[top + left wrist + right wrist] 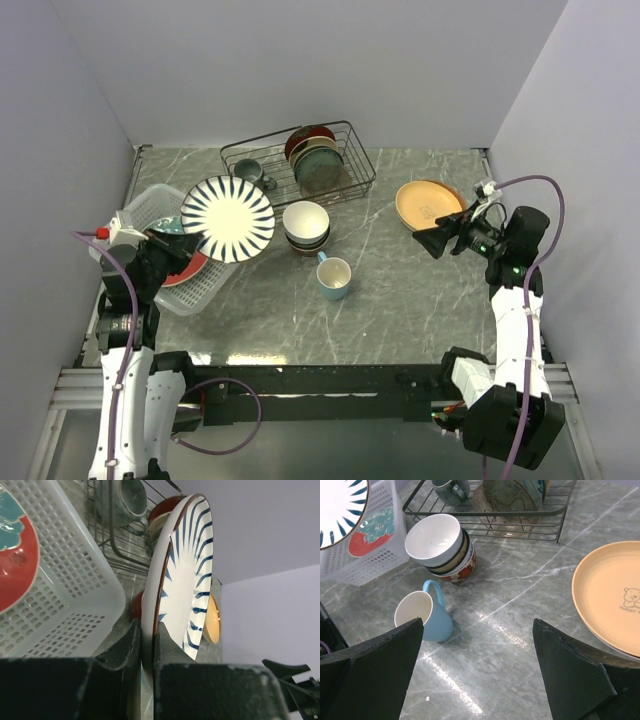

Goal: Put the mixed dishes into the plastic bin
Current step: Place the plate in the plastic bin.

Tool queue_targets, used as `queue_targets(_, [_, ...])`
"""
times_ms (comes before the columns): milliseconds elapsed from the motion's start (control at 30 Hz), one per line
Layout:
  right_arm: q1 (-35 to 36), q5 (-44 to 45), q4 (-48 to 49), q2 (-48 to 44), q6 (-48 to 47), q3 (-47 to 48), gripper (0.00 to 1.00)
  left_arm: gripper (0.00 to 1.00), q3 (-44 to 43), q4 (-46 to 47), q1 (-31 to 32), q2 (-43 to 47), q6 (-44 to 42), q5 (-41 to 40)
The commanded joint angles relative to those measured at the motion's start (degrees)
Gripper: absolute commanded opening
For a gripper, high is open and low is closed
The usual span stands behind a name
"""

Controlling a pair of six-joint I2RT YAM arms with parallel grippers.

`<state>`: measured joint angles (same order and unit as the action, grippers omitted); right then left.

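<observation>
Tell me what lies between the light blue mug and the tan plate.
Nothing: only bare marble table separates the light blue mug from the tan plate, clearest in the right wrist view.

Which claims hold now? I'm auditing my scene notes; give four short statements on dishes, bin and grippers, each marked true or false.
1. The left gripper is shut on the striped plate. True.
2. The red-rimmed plate lies in the plastic bin. True.
3. The right gripper holds the tan plate. False: it is open and empty.
4. The light blue mug sits in the wire rack. False: it sits on the table beside the stacked bowls.
</observation>
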<state>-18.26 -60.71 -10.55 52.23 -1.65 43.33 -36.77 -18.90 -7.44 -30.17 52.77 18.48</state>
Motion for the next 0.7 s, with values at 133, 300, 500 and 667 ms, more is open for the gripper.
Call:
queue_targets(133, [-0.5, -0.4, 2.9, -2.6, 0.6, -0.5, 0.98, 0.01, -5.2, 5.9, -0.5, -0.6, 2.7, -6.8])
queue_targets(300, [-0.5, 0.1, 2.3, -2.2, 0.3, -0.2, 0.98, 0.01, -9.1, 4.8, -1.3, -3.5, 1.5, -8.5])
queue_targets(500, [-0.6, 0.6, 1.8, -2.0, 0.2, 0.1, 0.98, 0.01, -9.2, 6.2, -4.1, -5.5, 2.9, -8.9])
queue_targets(667, [-0.6, 1.2, 1.1, -2.0, -0.2, 0.4, 0.98, 0.01, -8.1, 7.9, -9.8, -6.7, 4.4, -5.8])
